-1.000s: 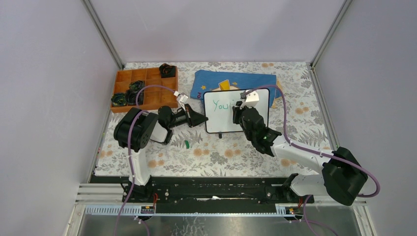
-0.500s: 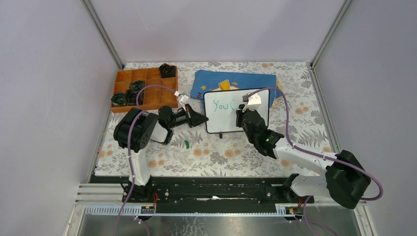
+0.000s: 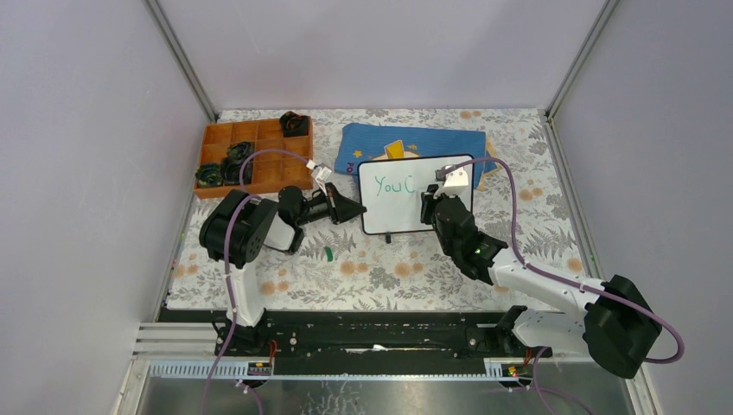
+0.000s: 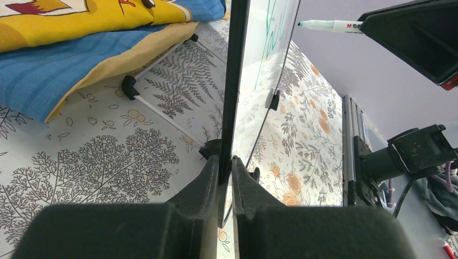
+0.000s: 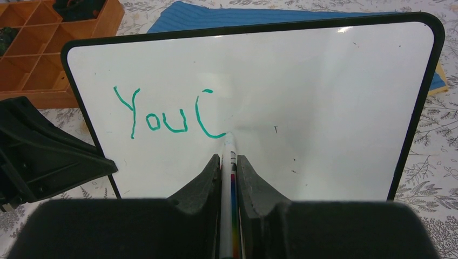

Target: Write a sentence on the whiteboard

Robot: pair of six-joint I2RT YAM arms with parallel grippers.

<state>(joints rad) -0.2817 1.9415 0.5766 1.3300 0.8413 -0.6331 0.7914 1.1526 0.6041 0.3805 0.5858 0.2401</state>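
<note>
The whiteboard (image 3: 389, 214) stands propped up in the middle of the table, in front of the blue cloth. My left gripper (image 3: 356, 210) is shut on its left edge, the black rim pinched between the fingers (image 4: 213, 172). On the whiteboard (image 5: 335, 108) the sentence (image 5: 162, 116) reads "You C" in green. My right gripper (image 5: 229, 157) is shut on a white marker (image 5: 228, 148). The marker's tip is just off the board near the lower end of the "C". In the left wrist view the marker (image 4: 329, 25) points at the board's face (image 4: 270, 32).
An orange compartment tray (image 3: 255, 156) with dark objects sits at the back left. A blue cloth (image 3: 415, 141) with yellow print lies behind the board. A small green cap (image 3: 329, 253) lies on the floral tabletop in front of the left gripper. The board's wire stand (image 4: 162, 110) rests on the table.
The right gripper has moved rightwards and down along the board with the marker, and a green "C" now stands after "You". The left gripper has kept still.
</note>
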